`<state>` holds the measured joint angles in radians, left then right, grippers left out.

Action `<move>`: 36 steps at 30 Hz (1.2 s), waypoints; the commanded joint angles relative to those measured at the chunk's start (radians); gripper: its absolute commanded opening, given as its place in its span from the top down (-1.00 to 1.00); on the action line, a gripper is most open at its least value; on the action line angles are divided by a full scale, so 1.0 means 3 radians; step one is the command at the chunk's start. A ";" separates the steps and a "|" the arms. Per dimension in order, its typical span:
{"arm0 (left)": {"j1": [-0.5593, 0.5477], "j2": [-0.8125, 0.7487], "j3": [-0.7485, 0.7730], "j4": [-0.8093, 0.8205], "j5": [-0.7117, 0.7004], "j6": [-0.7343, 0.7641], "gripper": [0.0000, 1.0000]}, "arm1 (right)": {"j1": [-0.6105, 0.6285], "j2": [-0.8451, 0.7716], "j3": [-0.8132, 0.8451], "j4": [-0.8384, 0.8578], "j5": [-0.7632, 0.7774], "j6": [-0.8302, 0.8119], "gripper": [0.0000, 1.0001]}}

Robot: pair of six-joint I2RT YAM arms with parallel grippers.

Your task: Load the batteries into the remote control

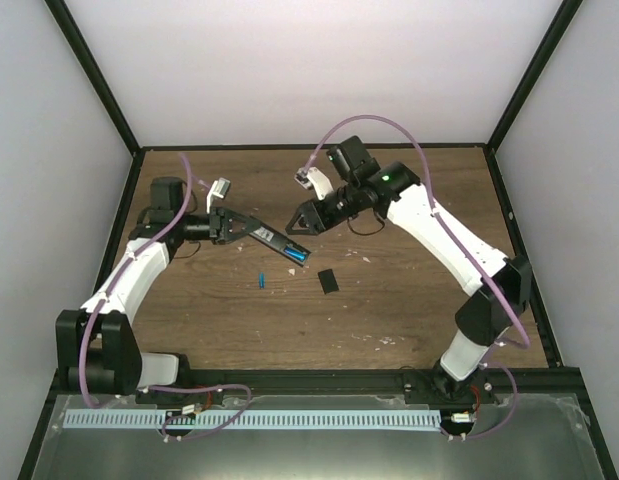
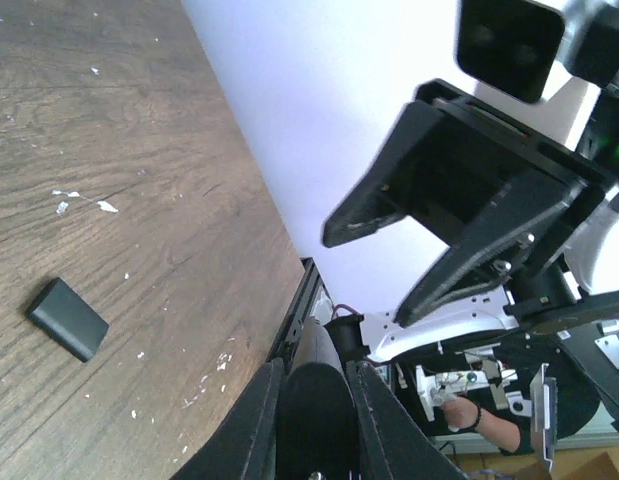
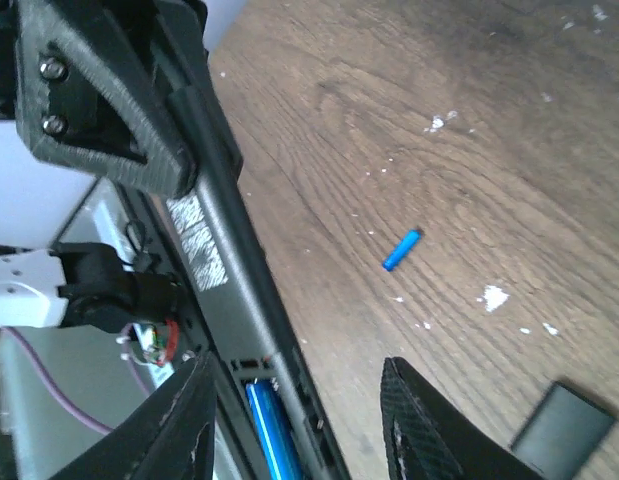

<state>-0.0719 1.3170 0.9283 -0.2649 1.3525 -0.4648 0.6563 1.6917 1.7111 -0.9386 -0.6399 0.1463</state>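
Observation:
My left gripper (image 1: 232, 226) is shut on the remote control (image 1: 274, 240), a long black bar held above the table with its battery slot end pointing right. One blue battery (image 1: 298, 256) lies in the slot; it shows in the right wrist view (image 3: 272, 433) too. The second blue battery (image 1: 261, 280) lies loose on the wood, also seen in the right wrist view (image 3: 401, 250). My right gripper (image 1: 302, 222) is open and empty, just above the slot end of the remote (image 3: 224, 250). In the left wrist view the remote (image 2: 317, 410) sits between the fingers.
A small black battery cover (image 1: 329, 281) lies on the table right of the loose battery; it shows in the left wrist view (image 2: 68, 318) and the right wrist view (image 3: 564, 432). White crumbs dot the wood. Black frame rails edge the table.

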 commanded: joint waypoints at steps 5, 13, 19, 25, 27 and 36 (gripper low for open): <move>0.0010 0.0048 0.0122 -0.0116 -0.0051 0.0122 1.00 | 0.0329 -0.0171 0.0137 -0.0512 0.0629 -0.0432 0.27; 0.0010 0.0079 0.0126 -0.0128 -0.0066 0.0132 1.00 | 0.0516 -0.0122 0.0114 -0.0746 0.0822 -0.0442 0.26; 0.0010 0.0074 0.0122 -0.0129 -0.0065 0.0133 1.00 | 0.0530 -0.0102 0.0071 -0.0770 0.0909 -0.0450 0.26; 0.0010 0.0058 0.0117 -0.0129 -0.0060 0.0128 1.00 | 0.0545 -0.0070 0.0054 -0.0693 0.1009 -0.0482 0.21; 0.0010 0.0063 0.0121 -0.0129 -0.0061 0.0128 1.00 | 0.0553 -0.0050 0.0056 -0.0671 0.0993 -0.0495 0.20; 0.0012 0.0058 0.0122 -0.0138 -0.0059 0.0138 1.00 | 0.0622 0.0039 0.0049 -0.0611 0.0983 -0.0564 0.20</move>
<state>-0.0708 1.3350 0.9390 -0.3099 1.3033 -0.4370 0.8276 1.6825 1.7203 -1.1381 -0.3485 -0.0017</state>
